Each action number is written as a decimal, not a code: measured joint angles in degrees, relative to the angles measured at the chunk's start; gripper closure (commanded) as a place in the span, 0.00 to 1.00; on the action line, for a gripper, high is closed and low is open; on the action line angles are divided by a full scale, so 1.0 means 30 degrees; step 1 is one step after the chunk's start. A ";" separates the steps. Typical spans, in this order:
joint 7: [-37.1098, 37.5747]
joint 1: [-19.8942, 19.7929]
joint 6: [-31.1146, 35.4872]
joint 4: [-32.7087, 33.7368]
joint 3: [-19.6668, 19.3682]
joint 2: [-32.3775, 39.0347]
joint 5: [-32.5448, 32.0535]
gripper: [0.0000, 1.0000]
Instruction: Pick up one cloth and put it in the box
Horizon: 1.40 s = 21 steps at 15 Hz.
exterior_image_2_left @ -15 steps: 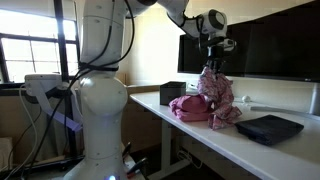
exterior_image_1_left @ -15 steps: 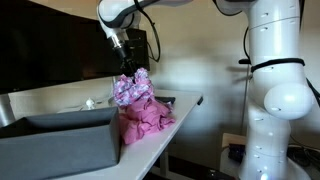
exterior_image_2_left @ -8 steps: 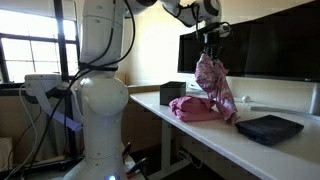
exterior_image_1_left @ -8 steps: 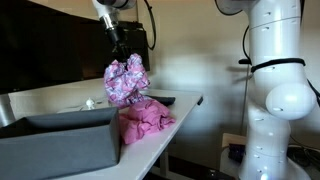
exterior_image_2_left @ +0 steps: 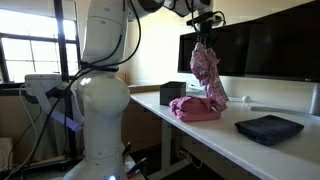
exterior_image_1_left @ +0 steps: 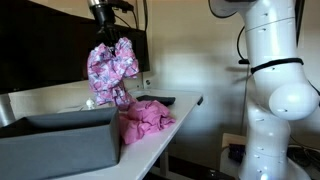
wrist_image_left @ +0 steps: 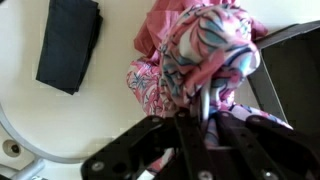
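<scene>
One pink-and-blue patterned cloth (exterior_image_1_left: 112, 68) hangs clamped in the jaws of the black gripper (exterior_image_1_left: 107, 36) (well above the plain pink cloth heap (exterior_image_1_left: 146, 120)).

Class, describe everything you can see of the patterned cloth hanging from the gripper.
The patterned cloth is soft, crumpled fabric, pink with purple, white and pale-blue swirls. It hangs in a bunched, drooping fold, pinched at its top by the gripper, clear above the table. Its lowest tip dangles close over the plain pink cloth lying there; whether they touch cannot be told. Nothing else touches it.
</scene>
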 measured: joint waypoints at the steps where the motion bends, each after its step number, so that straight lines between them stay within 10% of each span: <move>1: -0.0086 0.0157 -0.0301 0.0691 0.0101 0.0237 0.0000 0.88; 21: -0.2039 0.5567 -0.4241 1.4013 0.0277 0.5523 -0.2136 0.88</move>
